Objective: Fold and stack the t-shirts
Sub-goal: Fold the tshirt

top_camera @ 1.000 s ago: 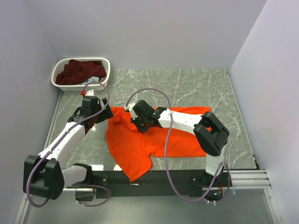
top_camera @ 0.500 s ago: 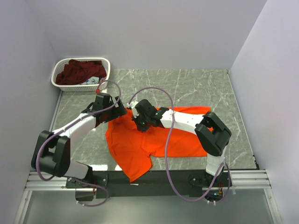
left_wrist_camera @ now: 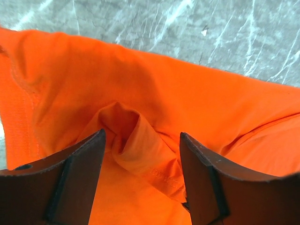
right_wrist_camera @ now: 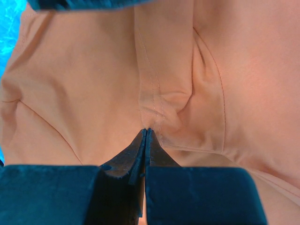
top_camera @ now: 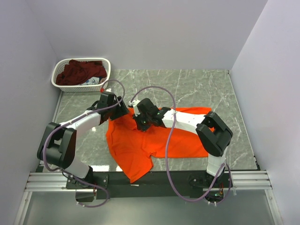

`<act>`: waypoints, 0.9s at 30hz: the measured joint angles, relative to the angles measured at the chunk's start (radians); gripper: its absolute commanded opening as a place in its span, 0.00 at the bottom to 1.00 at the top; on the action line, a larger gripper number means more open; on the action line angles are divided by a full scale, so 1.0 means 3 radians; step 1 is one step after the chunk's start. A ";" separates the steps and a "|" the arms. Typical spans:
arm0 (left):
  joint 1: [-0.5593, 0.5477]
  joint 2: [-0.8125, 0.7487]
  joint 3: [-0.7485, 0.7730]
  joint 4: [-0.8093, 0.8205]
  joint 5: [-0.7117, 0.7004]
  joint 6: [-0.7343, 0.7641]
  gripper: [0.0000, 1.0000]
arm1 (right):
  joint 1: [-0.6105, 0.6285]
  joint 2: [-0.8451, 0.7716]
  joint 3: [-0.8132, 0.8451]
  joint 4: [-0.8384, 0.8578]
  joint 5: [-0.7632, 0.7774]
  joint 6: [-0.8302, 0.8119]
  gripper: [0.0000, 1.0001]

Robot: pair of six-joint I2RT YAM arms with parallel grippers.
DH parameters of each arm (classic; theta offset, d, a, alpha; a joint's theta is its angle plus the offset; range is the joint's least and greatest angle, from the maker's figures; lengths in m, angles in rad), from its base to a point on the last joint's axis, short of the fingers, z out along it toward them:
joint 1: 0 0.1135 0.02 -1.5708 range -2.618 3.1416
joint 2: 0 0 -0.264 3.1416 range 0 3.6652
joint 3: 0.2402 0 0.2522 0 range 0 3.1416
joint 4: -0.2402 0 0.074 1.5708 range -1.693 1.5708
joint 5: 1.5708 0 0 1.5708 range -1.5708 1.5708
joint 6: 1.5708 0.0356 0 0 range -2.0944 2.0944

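Inspection of the workspace.

Tabletop (top_camera: 197, 89): grey stone-look surface with pale veining, flat and glossy.

Orange t-shirt (top_camera: 140, 145): soft, matte, bright orange cloth. It lies spread on the tabletop between the two arms, creased, with its lower part hanging over the near edge. A ribbed band shows at the left edge of the left wrist view.

Left pincer (left_wrist_camera: 141, 137): the dark, wedge-shaped fingers (left_wrist_camera: 79, 173) stand spread. They sit low over the shirt's upper left part, one on each side of a raised, rounded ridge of orange cloth with a stitched hem. No contact with the ridge can be confirmed.

Right pincer (right_wrist_camera: 146, 130): the fingers are pressed together, tips meeting in a thin line. They pinch the orange cloth beside a double-stitched seam, and creases gather toward the tips. From above, it sits on the shirt's upper edge, near the left pincer.

Maroon t-shirt (top_camera: 77, 71): dark, soft cloth, crumpled in a heap inside the basket.

Basket (top_camera: 105, 80): white lattice plastic, rounded-rectangular, at the far left corner of the tabletop, well apart from both pincers.
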 measured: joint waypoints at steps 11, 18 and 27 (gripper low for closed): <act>-0.0053 0.0181 0.0031 0.0019 0.0078 -0.0001 0.68 | -0.0061 -0.0015 -0.0090 0.0062 -0.0050 0.0037 0.00; -0.0102 0.0195 0.0056 0.0020 0.0123 -0.0022 0.44 | -0.0078 -0.0052 -0.0135 0.0083 -0.0076 0.0072 0.00; -0.0156 0.0051 0.0046 -0.0145 0.0135 -0.0174 0.11 | -0.0108 -0.0123 -0.0168 0.0104 -0.0078 0.0071 0.00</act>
